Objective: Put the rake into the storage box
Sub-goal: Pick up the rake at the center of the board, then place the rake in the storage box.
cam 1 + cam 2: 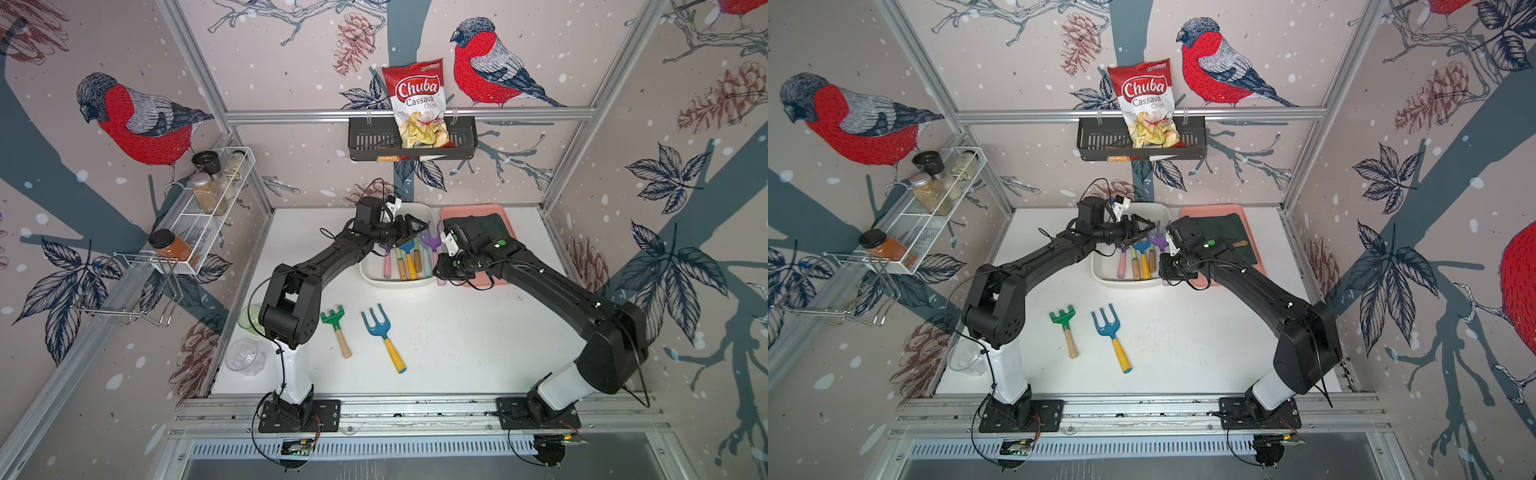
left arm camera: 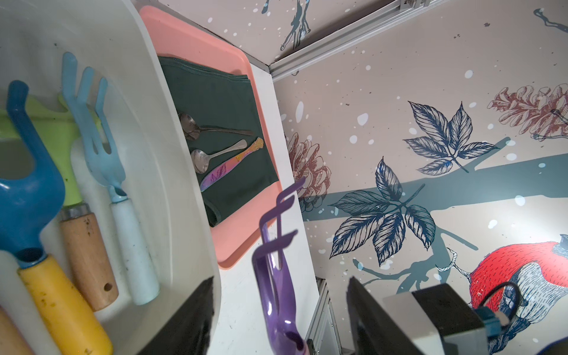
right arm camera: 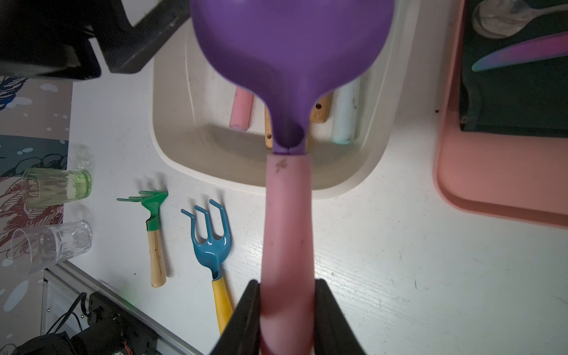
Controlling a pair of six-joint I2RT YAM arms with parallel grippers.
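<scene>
My right gripper (image 3: 287, 287) is clamped on the pink handle of the rake (image 3: 289, 61) and carries it clear of the table. My left gripper (image 1: 420, 229) hangs over the far part of the storage box (image 1: 397, 284) with its jaws apart. In the left wrist view the purple tines stand between its two fingers (image 2: 190, 319) with a gap on either side, so it grips nothing.

What the next move turns on is how the rake sits against the box. In both top views the purple head is at the box's right rim, and the handle runs back toward me along the strip between the box and the pink tray (image 2: 190, 37). Its long axis is roughly parallel to the box's long side and to the hand tools (image 2: 76, 233) already lying inside. I cannot tell whether the head is over the inside or just outside the wall.

So the box lies to the rake's left — I judge a short sideways carry and a lowering, with no turning needed. The right arm has the rake; the left fingers bracket the head and could snag the tines.
</scene>
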